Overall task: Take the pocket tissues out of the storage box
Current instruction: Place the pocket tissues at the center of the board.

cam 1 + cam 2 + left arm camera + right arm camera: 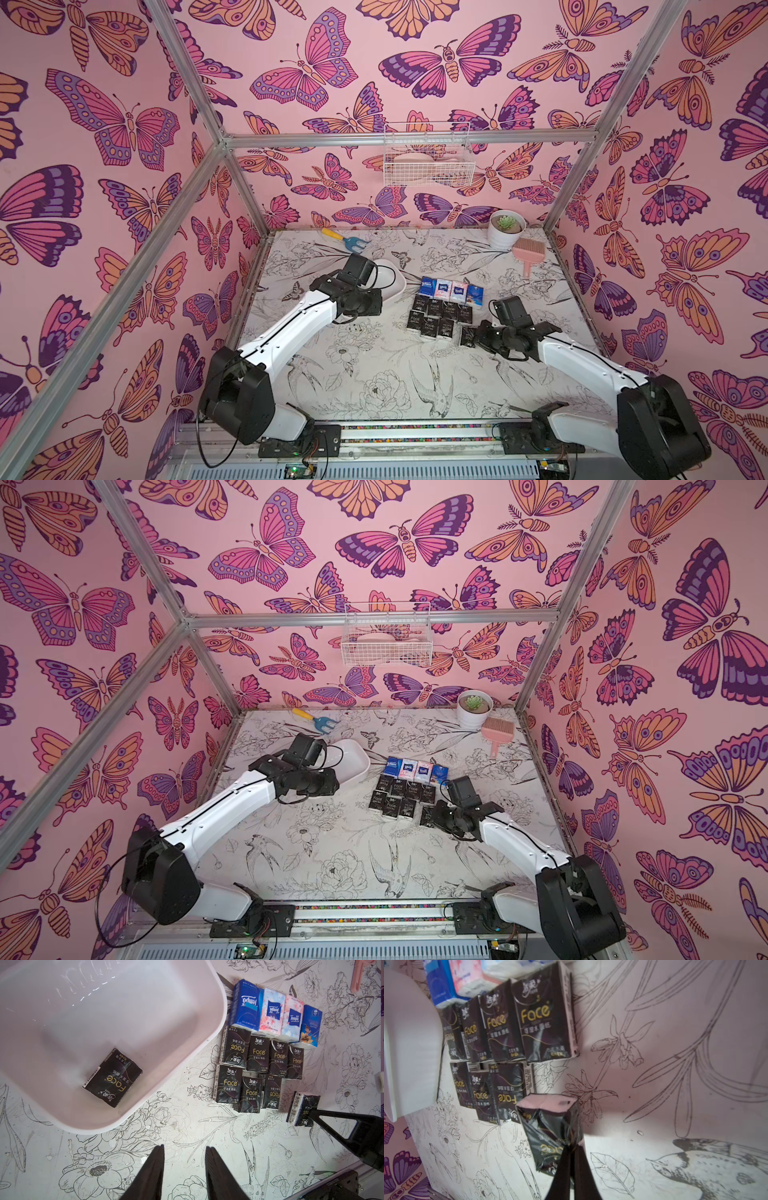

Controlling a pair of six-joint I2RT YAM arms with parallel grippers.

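My right hand, pinched shut on a black packet near the pocket tissues lined up beside the storage box, should set it flat before opening, while my part-open, empty left hand hovers by the one packet inside.

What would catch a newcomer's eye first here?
The neat rows of tissue packets on the table beside the white box. Then the right gripper, shut on a crumpled black packet by the rows, and one lone packet left in the box.
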